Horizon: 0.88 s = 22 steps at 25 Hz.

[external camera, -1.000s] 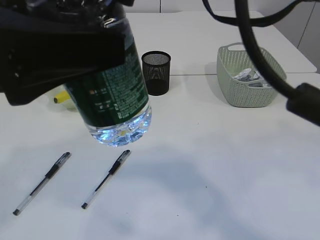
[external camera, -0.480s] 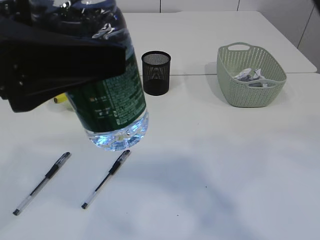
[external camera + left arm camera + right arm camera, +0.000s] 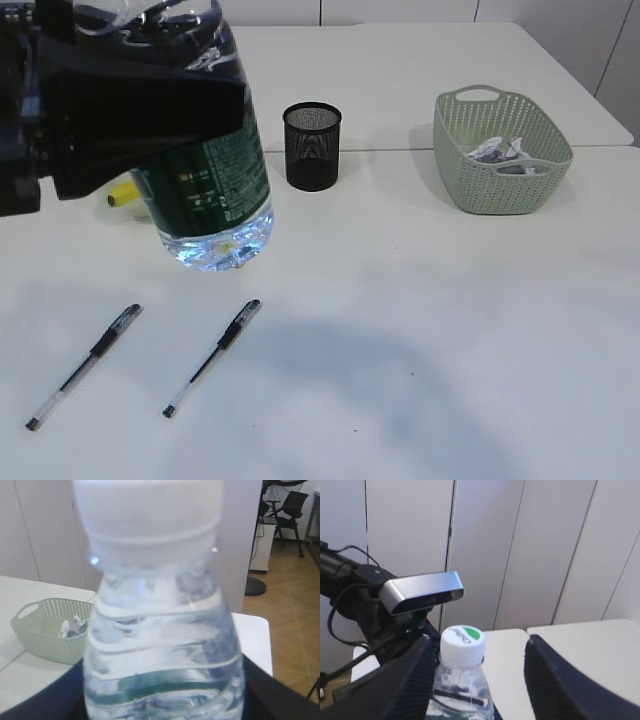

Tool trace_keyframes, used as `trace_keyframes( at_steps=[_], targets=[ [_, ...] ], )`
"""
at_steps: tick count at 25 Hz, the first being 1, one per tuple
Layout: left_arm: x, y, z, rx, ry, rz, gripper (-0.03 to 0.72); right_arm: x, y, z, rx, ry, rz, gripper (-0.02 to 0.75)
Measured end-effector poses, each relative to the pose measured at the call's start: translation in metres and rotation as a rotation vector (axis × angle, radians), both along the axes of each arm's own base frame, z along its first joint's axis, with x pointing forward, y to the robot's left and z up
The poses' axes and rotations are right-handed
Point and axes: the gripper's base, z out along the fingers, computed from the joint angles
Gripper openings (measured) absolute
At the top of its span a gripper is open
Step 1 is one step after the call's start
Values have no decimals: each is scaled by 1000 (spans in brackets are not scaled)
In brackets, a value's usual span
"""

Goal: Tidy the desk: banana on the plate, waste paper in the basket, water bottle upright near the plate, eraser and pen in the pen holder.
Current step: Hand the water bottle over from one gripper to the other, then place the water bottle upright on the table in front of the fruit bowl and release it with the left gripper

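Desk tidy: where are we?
Done: crumpled paper sits in the basket. In hand: water bottle held by the left tool, off the table. Left: both pens lie out, pen holder unfilled. Banana mostly hidden; eraser unseen.

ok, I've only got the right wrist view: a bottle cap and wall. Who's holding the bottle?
Observer: The left gripper, clamped round the bottle. Its base looks clear of the table.
Operator: Pens in?
Observer: No. One pen and a second pen lie on the table, outside the holder.
Operator: Paper?
Observer: Crumpled paper is in the basket.
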Motion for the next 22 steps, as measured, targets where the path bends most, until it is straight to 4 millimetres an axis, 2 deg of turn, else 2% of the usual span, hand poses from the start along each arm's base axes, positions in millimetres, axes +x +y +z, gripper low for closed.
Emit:
trace_keyframes(
  at_steps=[15,22],
  targets=[
    [13,8,-4,45,13,172,428,-2,-12,-36,-354,241,-65,428],
    [19,13,-6,72,17,256,428,4,-28,-52,-505,407,-262,428]
  ],
)
